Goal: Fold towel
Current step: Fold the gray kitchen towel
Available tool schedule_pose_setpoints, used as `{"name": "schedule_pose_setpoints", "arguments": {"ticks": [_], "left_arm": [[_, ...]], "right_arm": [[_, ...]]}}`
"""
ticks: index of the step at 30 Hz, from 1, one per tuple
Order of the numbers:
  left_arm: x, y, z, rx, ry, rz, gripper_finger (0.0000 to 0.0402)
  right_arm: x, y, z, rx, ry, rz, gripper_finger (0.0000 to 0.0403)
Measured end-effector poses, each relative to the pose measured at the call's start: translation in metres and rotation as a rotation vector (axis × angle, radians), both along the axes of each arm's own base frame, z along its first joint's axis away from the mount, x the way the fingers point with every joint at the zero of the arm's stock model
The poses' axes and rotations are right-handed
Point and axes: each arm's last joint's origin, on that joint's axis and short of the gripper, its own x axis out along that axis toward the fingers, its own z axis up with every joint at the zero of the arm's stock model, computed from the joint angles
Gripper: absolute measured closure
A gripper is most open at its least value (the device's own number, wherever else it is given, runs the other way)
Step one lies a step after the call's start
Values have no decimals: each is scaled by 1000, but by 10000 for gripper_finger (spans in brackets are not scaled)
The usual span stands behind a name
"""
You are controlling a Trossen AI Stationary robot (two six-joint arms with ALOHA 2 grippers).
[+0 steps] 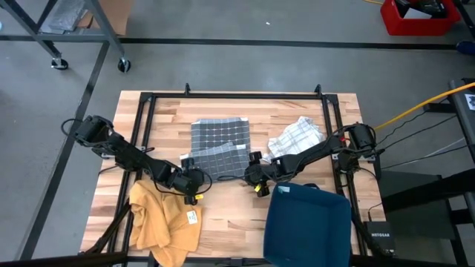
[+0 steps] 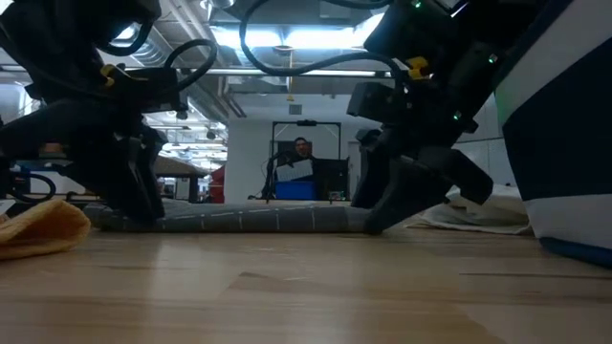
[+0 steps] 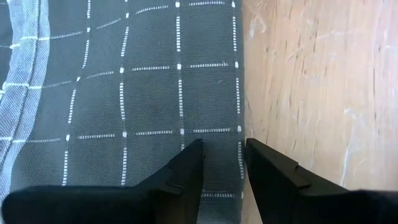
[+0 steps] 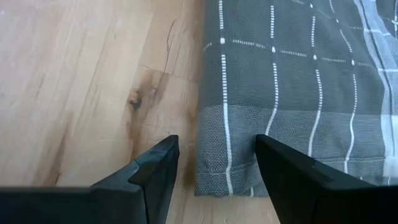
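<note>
Read "NETGEAR" in white letters on a small black box (image 1: pixel 379 239) at the counter's near right corner; found no other legible writing, only a small tag on the yellow cloth (image 1: pixel 165 220) too tiny to make out.

Lay flat near the middle of the wooden counter (image 1: pixel 223 222): the grey checked towel (image 1: pixel 219 141), already doubled over, with a lighter band showing where the upper layer ended. Ran its long axis from the far side toward the near side, the near short edge facing the two arms, the white grid lines roughly square with the counter's planks.

Sat at the towel's near left corner: the left end effector (image 1: pixel 194 182), fingers (image 3: pixel 186 171) narrowly parted, down at the cloth's near edge, with fabric showing in the slim gap; could not tell for certain whether anything was pinched. Sat at the near right corner: the right end effector (image 1: pixel 254 176), fingers (image 4: pixel 155 168) spread wide, straddling the towel's corner without closing on it, one finger over bare wood and the other over cloth.

Rested elsewhere: a white checked cloth (image 1: pixel 295 137) to the right of the towel, a blue bin (image 1: pixel 308 226) at the near right, and the yellow cloth at the near left.
</note>
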Motion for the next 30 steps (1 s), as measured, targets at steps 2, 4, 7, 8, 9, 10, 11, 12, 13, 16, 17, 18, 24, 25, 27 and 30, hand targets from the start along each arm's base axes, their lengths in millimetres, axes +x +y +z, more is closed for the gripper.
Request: {"name": "schedule_pose_setpoints", "arguments": {"ticks": [2, 4, 7, 8, 9, 10, 11, 12, 13, 16, 17, 18, 24, 25, 27, 30], "left_arm": [[0, 0, -2, 5, 8, 1, 290], [1, 0, -6, 13, 18, 3, 294], [3, -1, -12, 5, 27, 31, 320], [4, -2, -13, 0, 27, 45, 334], [4, -2, -14, -5, 28, 54, 349], [4, -2, -14, -11, 26, 66, 367], [4, -2, -14, -17, 22, 77, 382], [3, -2, -13, -29, 14, 91, 390], [3, -2, -12, -40, 7, 105, 393], [1, -3, -7, -72, -13, 122, 392], [-1, -4, -5, -85, -16, 127, 395], [-2, -4, -1, -104, -23, 133, 397], [-5, -14, 23, -283, -66, 110, 399], [-4, -17, 29, -312, -75, 94, 399], [-3, -23, 42, -362, -89, 56, 399], [-3, -28, 60, -389, -94, 29, 399]], "right_arm": [[0, 0, -1, 0, 4, 0, 186], [0, 0, -2, 0, 8, 1, 200], [-1, 1, -3, 4, 17, 6, 241], [-1, 1, -3, 5, 17, 7, 260], [-1, 1, -3, 8, 18, 10, 281], [-1, 2, -3, 15, 20, 16, 305], [-1, 2, -3, 25, 23, 22, 330], [-1, 2, -3, 36, 27, 31, 356], [0, 3, -3, 44, 31, 37, 379], [2, 4, 1, 67, 36, 48, 385], [4, 6, 3, 72, 40, 53, 383], [6, 8, 6, 76, 46, 57, 383], [17, 22, 42, 65, 139, 86, 392], [17, 25, 48, 61, 160, 93, 391], [19, 32, 60, 55, 181, 108, 395], [21, 38, 77, 45, 217, 122, 396]]}}
